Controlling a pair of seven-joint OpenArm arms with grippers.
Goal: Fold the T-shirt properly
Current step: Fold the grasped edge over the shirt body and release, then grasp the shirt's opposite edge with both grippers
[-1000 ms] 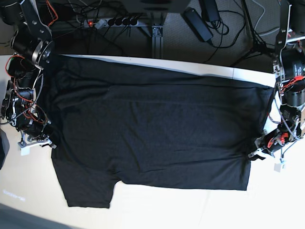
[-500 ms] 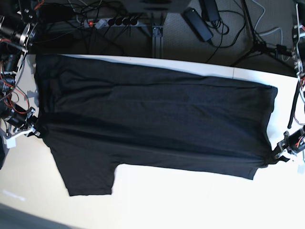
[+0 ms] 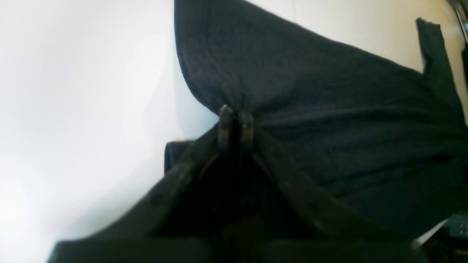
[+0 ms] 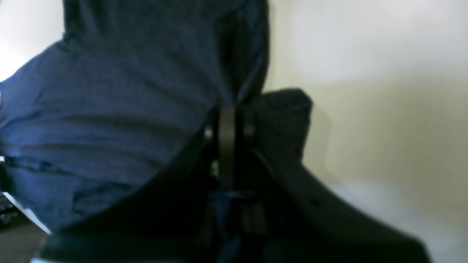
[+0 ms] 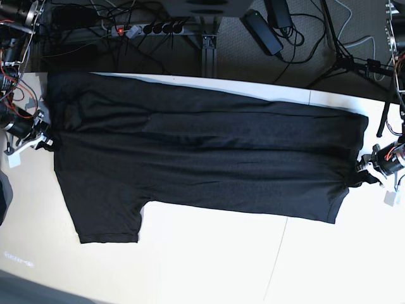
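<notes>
Both grippers pinching the dark T-shirt at its two sides

I am watching the large charcoal short-sleeved soft T-shirt [image 5: 209, 152] spreading across the middle of the base view, over a white tabletop [image 5: 209, 266]; its lower part is hanging toward the bottom of the frame, one dark flap reaching furthest down at lower left

At the right edge of the base view, my black-and-silver left gripper [image 5: 355, 179] is keeping its jaws closed on the shirt's side; in the left wrist view the cloth is bunching between the fingertips, with creases fanning out to the right

At the left edge of the base view, my matching right gripper [image 5: 52, 143] is also closing its jaws on fabric, and the right wrist view is showing a fold running into the tips

Black cables [image 5: 335, 31] are looping at the upper right of the base view, behind the table's far edge
</notes>
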